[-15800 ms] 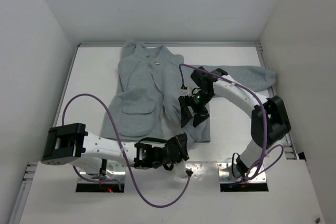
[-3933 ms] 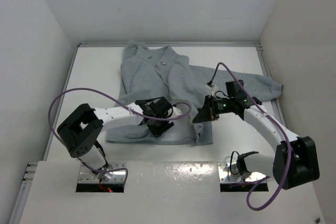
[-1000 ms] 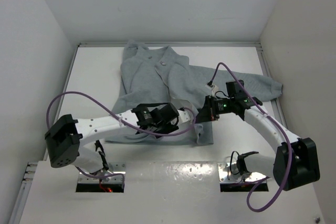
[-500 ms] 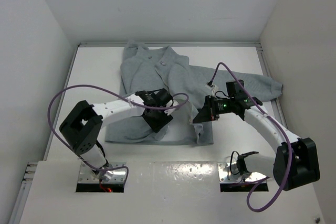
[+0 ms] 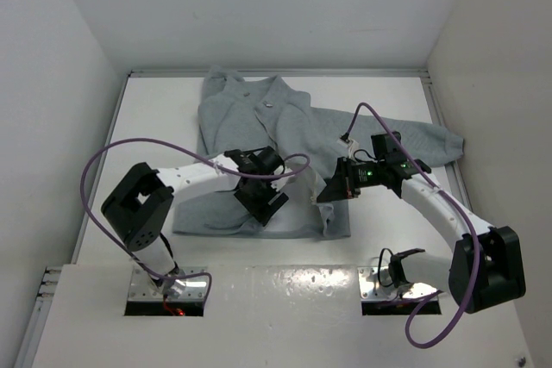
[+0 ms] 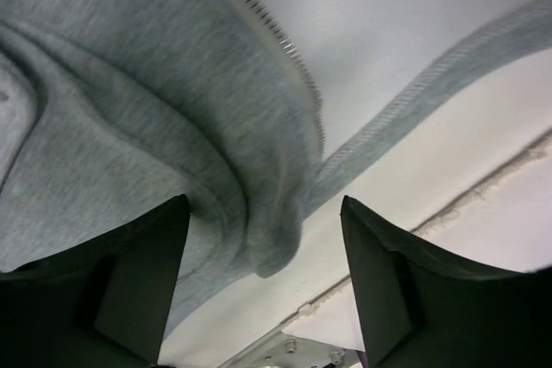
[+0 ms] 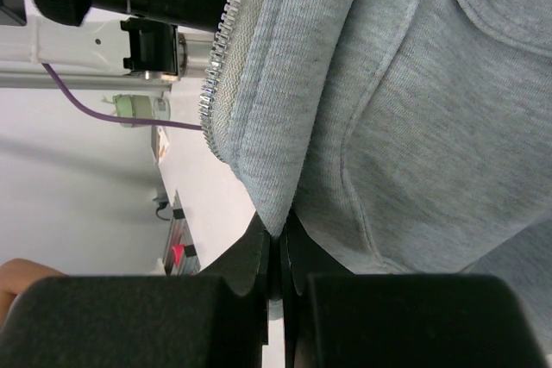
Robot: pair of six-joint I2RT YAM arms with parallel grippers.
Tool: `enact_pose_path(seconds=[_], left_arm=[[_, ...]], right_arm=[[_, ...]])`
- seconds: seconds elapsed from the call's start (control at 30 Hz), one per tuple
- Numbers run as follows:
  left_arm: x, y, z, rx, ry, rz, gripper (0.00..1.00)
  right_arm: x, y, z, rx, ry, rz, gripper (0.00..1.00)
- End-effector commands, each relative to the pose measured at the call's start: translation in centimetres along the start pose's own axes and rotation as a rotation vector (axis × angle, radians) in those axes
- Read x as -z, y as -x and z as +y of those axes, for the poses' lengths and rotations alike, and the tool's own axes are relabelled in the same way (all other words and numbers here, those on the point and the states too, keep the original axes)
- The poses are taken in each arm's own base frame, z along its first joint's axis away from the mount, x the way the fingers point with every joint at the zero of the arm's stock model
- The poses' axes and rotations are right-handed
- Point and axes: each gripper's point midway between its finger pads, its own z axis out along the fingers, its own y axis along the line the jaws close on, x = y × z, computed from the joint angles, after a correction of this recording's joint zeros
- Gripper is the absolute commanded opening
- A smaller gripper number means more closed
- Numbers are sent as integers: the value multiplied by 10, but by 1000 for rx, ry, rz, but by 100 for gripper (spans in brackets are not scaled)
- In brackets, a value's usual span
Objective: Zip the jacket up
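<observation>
At the near hem, a soft fold of the jacket point(image 5: 233, 122) is straddled by the left gripper point(image 5: 261, 202), spread wide, nothing held. Just beyond, its zipper edge is pinched by the closed right gripper point(image 5: 329, 191). Cloth judged limp and light is spread across the desk point(image 5: 147, 127); the toothed edge is best taken.

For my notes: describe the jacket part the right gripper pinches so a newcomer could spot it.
On the table lies the grey jacket, collar toward the far wall. At its near right corner, the right gripper is shut on a fold beside zipper teeth, lifted while the sleeve behind lies flat.
</observation>
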Motion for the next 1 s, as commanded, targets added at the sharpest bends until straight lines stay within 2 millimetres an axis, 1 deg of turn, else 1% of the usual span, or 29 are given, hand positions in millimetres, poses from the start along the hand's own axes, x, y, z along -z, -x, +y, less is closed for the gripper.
enact_pose_path(seconds=[0.0,0.03,0.07,0.13,0.17,0.23,0.27,0.3,0.37,0.4,0.5,0.53,0.63,0.73,0.77,0.8,0.83,0.87,0.9,0.97], left_arm=[[-6,-5,13,34,83,15,77],[-6,-3,13,33,84,4,77],[-6,-6,12,24,93,6,77],[-6,-3,14,32,105,-4,77],[-8,-8,14,33,106,7,77],[-9,-5,3,12,71,-1,76],[-9,-5,3,11,71,-1,74],[-14,-6,-4,-13,64,5,74],[-18,-8,-9,-22,53,21,72],[-18,-6,-9,-22,53,21,72],[-23,-10,-12,-29,43,41,71],[-24,-10,-15,-38,41,42,69],[-29,-14,-14,-36,42,63,64],[-31,-15,-14,-35,43,72,53],[-31,-15,-14,-35,43,72,43],[-31,-15,-16,-34,31,73,36],[-31,-15,-18,-34,20,74,25],[-30,-12,-18,-35,19,65,25],[-30,-12,-20,-43,7,65,14],[-27,-10,-23,-44,-8,56,4]], right_arm=[[2,2,12,38,41,2,0],[2,2,12,38,42,3,0],[2,3,13,36,41,1,0],[2,2,12,36,42,0,0],[2,2,11,29,39,2,0],[2,3,12,36,41,0,0],[2,4,12,36,40,-4,0],[2,3,11,30,38,1,0],[2,2,11,34,40,2,0],[2,2,11,34,39,3,0],[2,2,12,37,39,3,0],[2,2,12,35,39,4,0],[2,1,11,30,37,5,0],[2,1,10,24,36,2,0],[3,2,10,30,36,-1,0],[2,1,10,30,34,2,0],[3,1,10,27,36,0,0],[3,1,10,33,36,-1,0],[2,0,9,27,36,3,0],[2,0,9,30,37,3,0]])
